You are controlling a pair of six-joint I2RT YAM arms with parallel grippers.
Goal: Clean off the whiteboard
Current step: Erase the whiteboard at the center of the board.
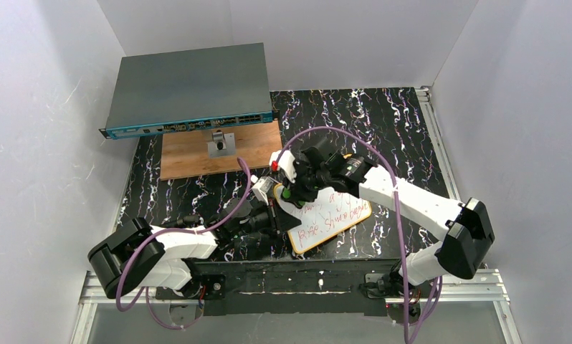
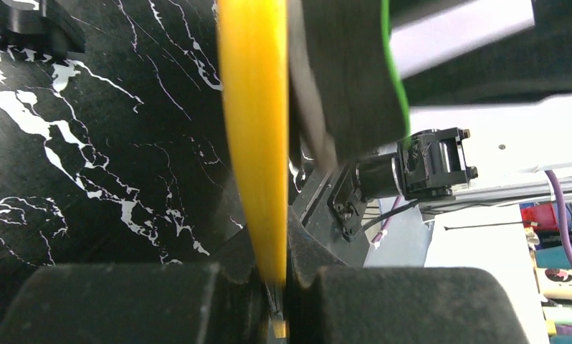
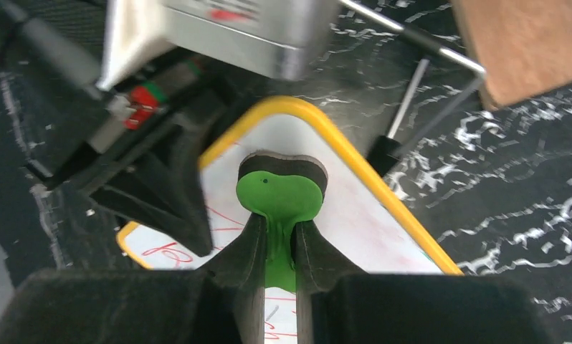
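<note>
A small whiteboard [image 1: 333, 215] with a yellow frame and red writing is held up off the black marbled table. My left gripper [image 1: 274, 215] is shut on its left edge; in the left wrist view the yellow frame [image 2: 258, 129] runs up from between the fingers. My right gripper [image 1: 292, 190] is shut on a green eraser [image 3: 279, 193] with a dark felt underside, pressed on the board's far-left corner. In the right wrist view the board [image 3: 373, 222] around the eraser is wiped pale, and red writing remains nearer my fingers. The eraser also shows in the left wrist view [image 2: 348, 72].
A grey network switch [image 1: 190, 89] rests on a wooden board [image 1: 197, 154] at the back left, with a small metal stand [image 1: 221, 145] on it. White walls close in the table on three sides. A purple cable [image 1: 340, 136] arcs over the right arm.
</note>
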